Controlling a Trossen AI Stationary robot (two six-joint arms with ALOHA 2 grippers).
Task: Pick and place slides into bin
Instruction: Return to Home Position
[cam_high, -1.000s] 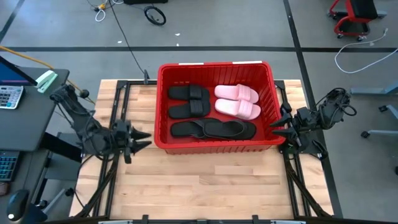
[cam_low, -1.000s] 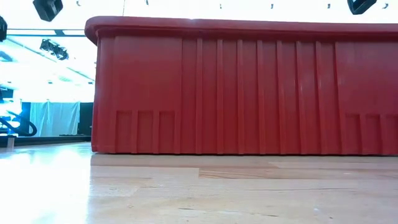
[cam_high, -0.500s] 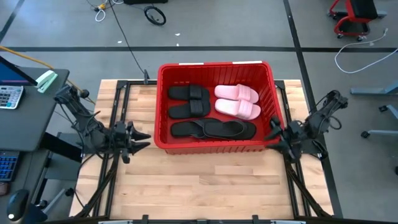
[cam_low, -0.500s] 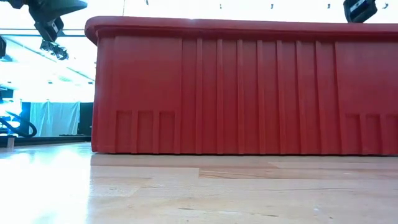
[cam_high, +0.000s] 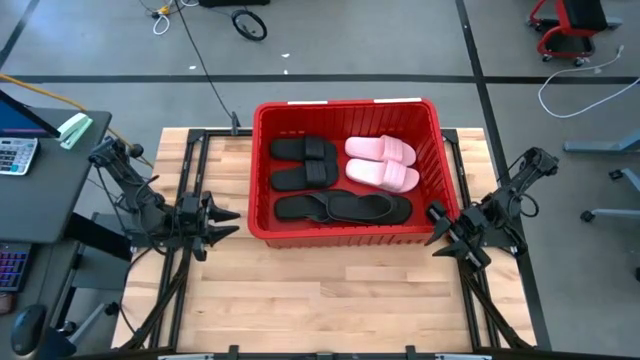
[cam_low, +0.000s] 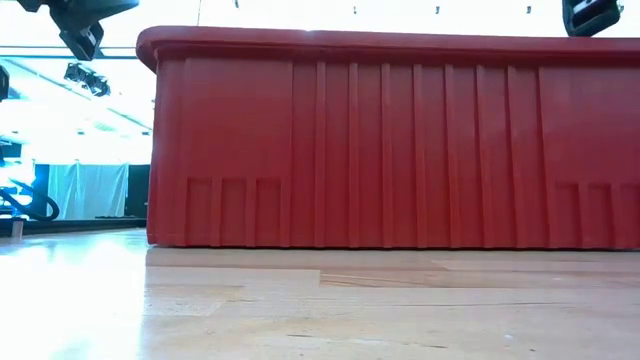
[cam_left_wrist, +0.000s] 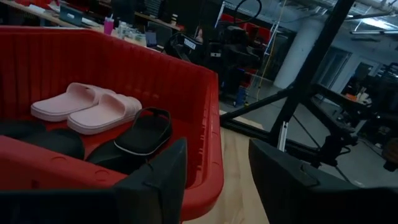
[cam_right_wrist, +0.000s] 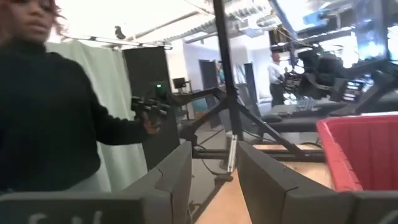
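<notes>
Bin (cam_high: 345, 233): red plastic, ribbed walls, rolled rim, on the far half of a wood-plank table (cam_high: 320, 300). In the low view its wall hides everything inside. Contents: two pink slides (cam_high: 382, 162), smooth and wide-strapped, side by side; two black slides (cam_high: 304, 163) beside them; two thin black flip-flops (cam_high: 343, 208) that overlap, outlines hard to separate. Left gripper (cam_high: 232, 223): beside the bin's left wall, fingers apart, empty. Right gripper (cam_high: 438, 230): at the bin's right near corner, fingers apart, empty. Person (cam_right_wrist: 50, 118): dark top, partly cut off.
</notes>
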